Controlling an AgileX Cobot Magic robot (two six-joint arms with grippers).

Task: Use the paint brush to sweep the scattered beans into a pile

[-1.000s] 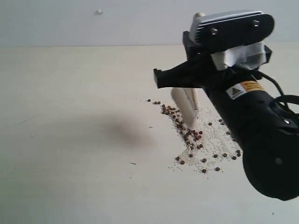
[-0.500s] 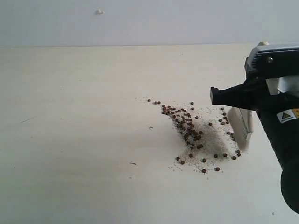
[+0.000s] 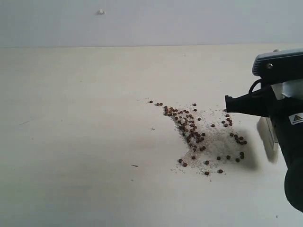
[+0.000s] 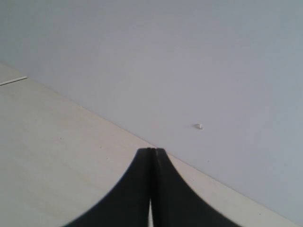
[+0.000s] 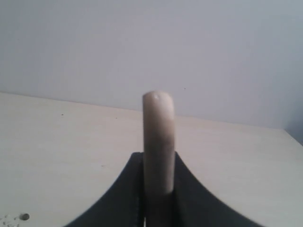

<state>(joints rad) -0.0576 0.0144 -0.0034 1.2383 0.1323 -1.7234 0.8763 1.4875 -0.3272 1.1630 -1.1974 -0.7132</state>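
Observation:
The beans (image 3: pixel 199 137) lie scattered on the pale table (image 3: pixel 71 118), dark reddish pellets mixed with fine whitish crumbs, densest along a diagonal band. My right gripper (image 3: pixel 229 103) hovers at the right edge of the exterior view, shut on the paint brush. Its whitish bristles (image 3: pixel 267 139) hang just right of the beans, blurred, close above the table. The cream handle (image 5: pixel 158 127) stands clamped between the right gripper (image 5: pixel 158 156) jaws. One bean (image 5: pixel 24 217) shows at that view's corner. My left gripper (image 4: pixel 151 151) is shut and empty, away from the beans, and out of the exterior view.
The table meets a plain grey wall (image 3: pixel 151 23) at the back, with a small white speck (image 3: pixel 100 12) on it. A few thin dark marks (image 3: pixel 135 165) lie on the table left of the beans. The black right arm (image 3: pixel 293 156) fills the right edge.
The right arm carried the brush rightward, from the middle of the beans to just beyond their right side. The beans kept roughly the same spread. The left gripper stayed shut.

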